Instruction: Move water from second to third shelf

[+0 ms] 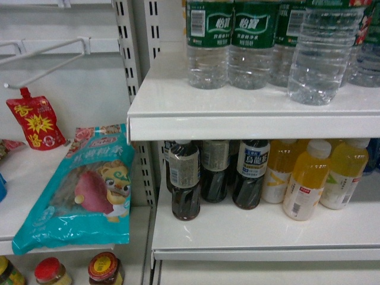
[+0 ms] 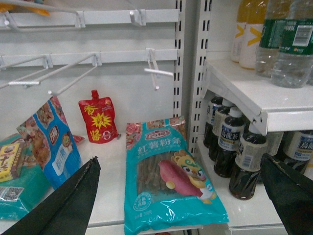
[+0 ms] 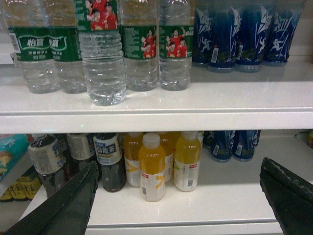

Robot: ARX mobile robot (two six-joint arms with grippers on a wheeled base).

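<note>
Our left gripper (image 2: 178,196) and right gripper (image 3: 178,196) have released jaws; the water bottle (image 3: 101,58) stands at eleven o'clock on the upper shelf (image 3: 220,103).

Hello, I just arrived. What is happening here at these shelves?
A two-armed robot faces shop shelves. Nothing is held: the left gripper and right gripper are both open. The front water bottle stands at the shelf edge, ahead of its row. Dark drink bottles and yellow juice bottles fill the shelf below.
</note>
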